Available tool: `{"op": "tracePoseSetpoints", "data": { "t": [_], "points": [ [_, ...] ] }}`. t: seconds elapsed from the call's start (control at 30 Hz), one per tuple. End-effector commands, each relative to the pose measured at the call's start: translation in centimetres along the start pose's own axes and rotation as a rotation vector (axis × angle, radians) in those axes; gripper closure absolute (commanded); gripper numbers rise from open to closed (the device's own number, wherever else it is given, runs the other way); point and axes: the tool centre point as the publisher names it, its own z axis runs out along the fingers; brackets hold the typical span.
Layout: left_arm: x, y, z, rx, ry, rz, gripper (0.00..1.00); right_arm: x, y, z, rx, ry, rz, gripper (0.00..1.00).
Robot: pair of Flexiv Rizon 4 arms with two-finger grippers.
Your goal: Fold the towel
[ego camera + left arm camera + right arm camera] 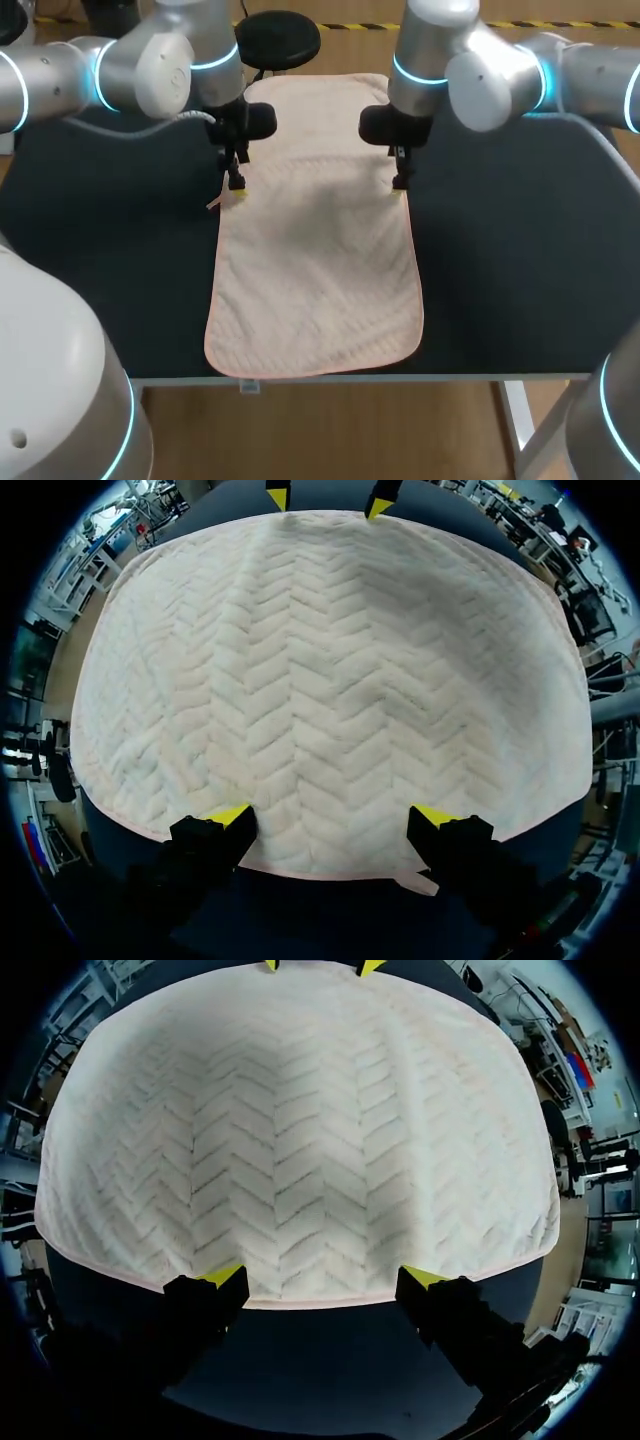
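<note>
Dark table (520,260), matte top, spanning 9 to 3 o'clock; pale front edge at 6 o'clock.

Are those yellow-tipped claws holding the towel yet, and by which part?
Nothing is held. The left gripper and right gripper stand open at opposite long edges of the towel, which lies flat.

- Towel (315,260): cream, herringbone weave, thin pink border.
- Counter (520,250): dark navy.
- Left pincer (237,187) and right pincer (400,182): black, yellow tips.
- Left arm (150,65) and right arm (480,70): silver, glowing blue rings.
</note>
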Motion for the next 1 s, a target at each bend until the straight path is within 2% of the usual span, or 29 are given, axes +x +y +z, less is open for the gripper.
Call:
{"op": "tracePoseSetpoints", "data": {
  "t": [0.03, 0.33, 0.37, 0.4, 0.47, 0.5, 0.57, 0.6, 0.63, 0.67, 0.7, 0.73, 1.0],
  "points": [
    [-0.43, -0.13, 0.64, -0.009, 0.001, -0.001, 0.0, -0.49, 0.39, 0.8, 0.001, 0.015, -0.003, 0.0],
    [-0.58, -0.08, 1.13, -0.017, 0.001, 0.006, 0.0, -0.51, 0.59, 1.27, 0.0, 0.03, -0.007, 0.0],
    [-0.59, -0.07, 1.16, -0.018, 0.002, 0.006, 0.0, -0.5, 0.58, 1.29, 0.002, 0.031, -0.007, 0.24],
    [-0.59, -0.06, 1.19, -0.018, 0.002, 0.007, 0.0, -0.48, 0.55, 1.3, 0.002, 0.032, -0.008, 0.57],
    [-0.6, -0.02, 1.27, -0.019, 0.002, 0.007, 0.0, -0.43, 0.48, 1.34, 0.004, 0.034, -0.009, 0.97],
    [-0.62, -0.01, 1.3, -0.02, 0.002, 0.006, 0.0, -0.4, 0.44, 1.36, 0.004, 0.035, -0.01, 1.0],
    [-0.67, 0.01, 1.35, -0.018, 0.003, 0.004, 0.0, -0.3, 0.32, 1.34, 0.004, 0.036, -0.011, 1.0],
    [-0.7, 0.02, 1.39, -0.018, 0.002, 0.003, 0.2, -0.26, 0.27, 1.28, 0.005, 0.036, -0.011, 1.0],
    [-0.71, 0.02, 1.4, -0.018, 0.002, 0.001, 0.54, -0.25, 0.24, 1.25, 0.005, 0.036, -0.011, 1.0],
    [-0.73, 0.04, 1.42, -0.02, 0.001, -0.002, 0.77, -0.23, 0.2, 1.19, 0.004, 0.035, -0.011, 1.0],
    [-0.75, 0.05, 1.44, -0.02, 0.0, -0.004, 0.95, -0.2, 0.17, 1.07, 0.004, 0.034, -0.011, 1.0],
    [-0.76, 0.05, 1.45, -0.017, 0.001, -0.006, 1.0, -0.17, 0.16, 0.97, 0.003, 0.033, -0.011, 1.0],
    [-0.76, 0.03, 1.37, -0.003, 0.005, -0.009, 1.0, -0.05, -0.04, 0.58, -0.001, 0.024, -0.008, 1.0]
  ]
}}
